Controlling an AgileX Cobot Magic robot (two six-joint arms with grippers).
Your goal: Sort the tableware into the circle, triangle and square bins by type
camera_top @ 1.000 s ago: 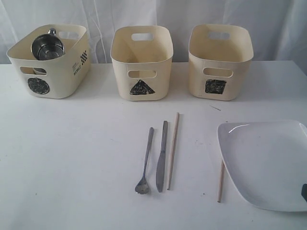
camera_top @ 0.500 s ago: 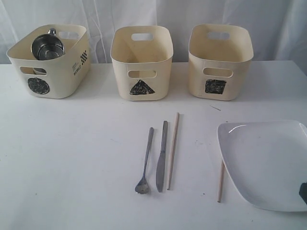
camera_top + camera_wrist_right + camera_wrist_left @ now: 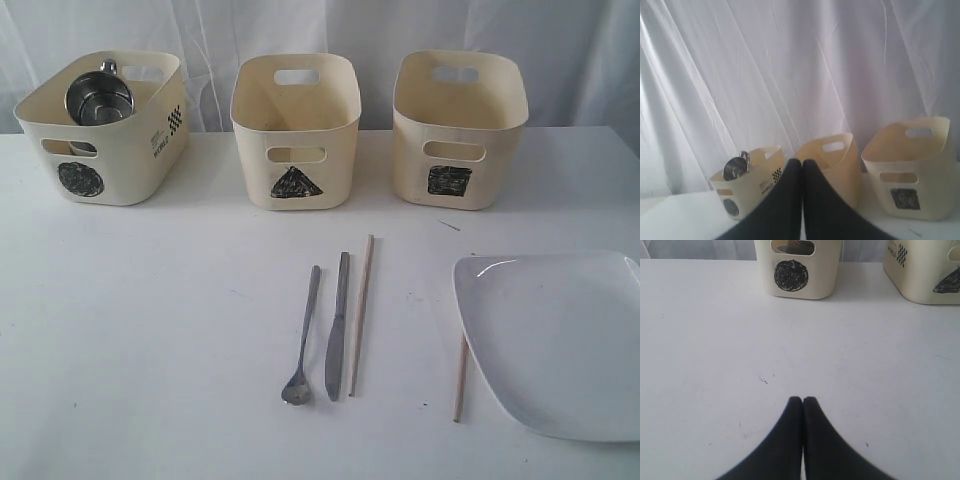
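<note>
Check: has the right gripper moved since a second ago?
Yes. The right gripper sat over the plate at its right edge; now it has left the exterior view rightward.

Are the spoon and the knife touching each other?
Apart: the exterior view shows bare table between the spoon and the knife along their whole length.

White matte worktop (image 3: 140, 330) across most of exterior view; few faint dark specks and scuffs visible close up. Behind far edge, sheer white curtain (image 3: 590, 60) in soft vertical folds over whole backdrop. Even, diffuse light; shadows faint.
</note>
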